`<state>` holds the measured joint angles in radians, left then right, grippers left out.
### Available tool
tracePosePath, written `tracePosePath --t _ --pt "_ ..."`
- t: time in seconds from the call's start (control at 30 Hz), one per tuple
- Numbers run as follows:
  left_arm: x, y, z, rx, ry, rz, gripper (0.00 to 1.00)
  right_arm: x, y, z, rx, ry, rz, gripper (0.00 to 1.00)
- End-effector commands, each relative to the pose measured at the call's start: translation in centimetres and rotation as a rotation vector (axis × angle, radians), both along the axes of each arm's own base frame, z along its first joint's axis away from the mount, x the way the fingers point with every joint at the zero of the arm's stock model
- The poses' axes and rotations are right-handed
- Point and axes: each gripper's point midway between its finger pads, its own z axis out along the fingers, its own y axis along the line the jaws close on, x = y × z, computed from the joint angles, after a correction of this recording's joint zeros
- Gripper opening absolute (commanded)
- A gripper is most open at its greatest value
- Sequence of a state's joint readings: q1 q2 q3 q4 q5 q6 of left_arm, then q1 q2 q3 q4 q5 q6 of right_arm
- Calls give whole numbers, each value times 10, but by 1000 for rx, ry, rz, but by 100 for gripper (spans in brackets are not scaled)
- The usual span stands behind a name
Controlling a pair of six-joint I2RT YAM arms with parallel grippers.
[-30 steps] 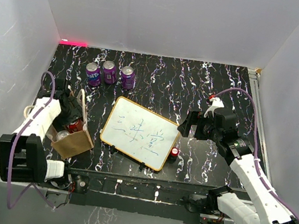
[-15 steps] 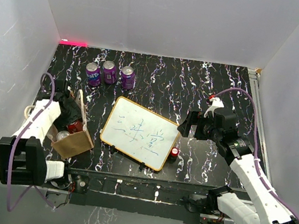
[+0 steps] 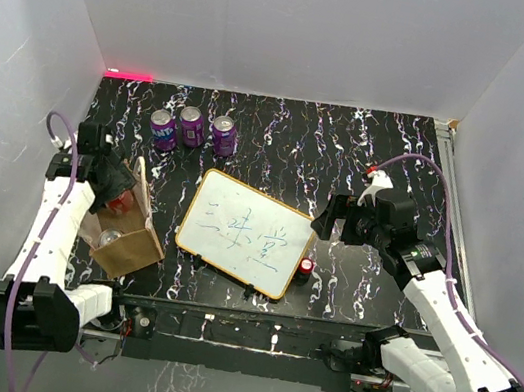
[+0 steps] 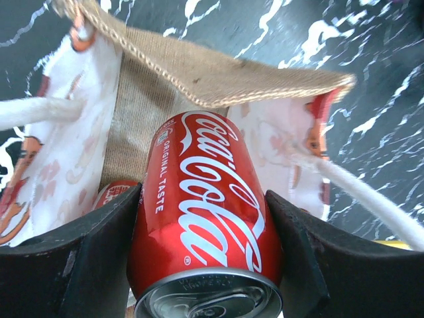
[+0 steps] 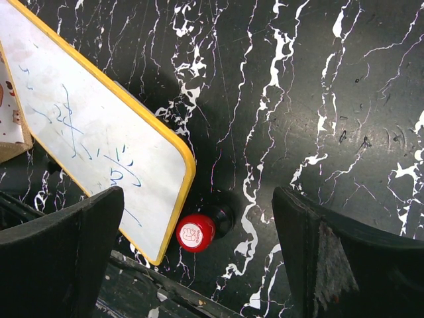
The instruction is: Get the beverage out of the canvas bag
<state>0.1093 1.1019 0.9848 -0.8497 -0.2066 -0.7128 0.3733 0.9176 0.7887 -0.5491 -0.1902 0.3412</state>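
Note:
In the left wrist view a red Coca-Cola can (image 4: 202, 212), the beverage, fills the space between the left gripper's dark fingers (image 4: 86, 258), top end toward the camera. My left gripper (image 4: 205, 271) is shut on it. Behind it is the open mouth of the tan canvas bag (image 4: 172, 79) with cream handles (image 4: 358, 192), and a second red can (image 4: 111, 193) sits inside. From the top camera, the left gripper (image 3: 106, 187) holds the can (image 3: 120, 200) over the back-left rim of the bag (image 3: 129, 246). My right gripper (image 3: 331, 220) hangs open over the table.
A yellow-framed whiteboard (image 3: 245, 234) lies mid-table with a red-capped stamp (image 5: 196, 232) at its near right corner. Three purple cans (image 3: 191, 128) stand at the back left. White walls enclose the table on three sides, close to the left arm.
The left gripper has closed on the red can and risen out of the bag, moving back and left. The right arm has not moved.

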Motion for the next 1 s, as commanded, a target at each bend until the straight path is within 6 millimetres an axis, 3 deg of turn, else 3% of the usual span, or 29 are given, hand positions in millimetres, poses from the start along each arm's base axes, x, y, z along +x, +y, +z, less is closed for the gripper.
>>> tracePosePath --t 0.0,0.27,0.4,0.6,0.73,0.87,0.97 --pt "15 15 61 83 -168 32 34 6 5 19 33 -78 14 98" --pt "48 25 165 202 -411 -54 29 5 6 21 37 -87 20 98" --pt "87 -10 206 113 -556 -272 29 5 6 23 40 -90 20 98" --pt "132 -73 243 -159 -747 -520 27 4 5 25 40 -97 17 98" --pt "157 -101 227 -307 -729 -583 27 4 5 25 38 -99 15 98" --pt "177 -132 163 -286 -523 -652 27 5 4 25 35 -99 12 98" --pt "179 -130 111 -167 -327 -637 26 6 3 26 30 -102 4 98"
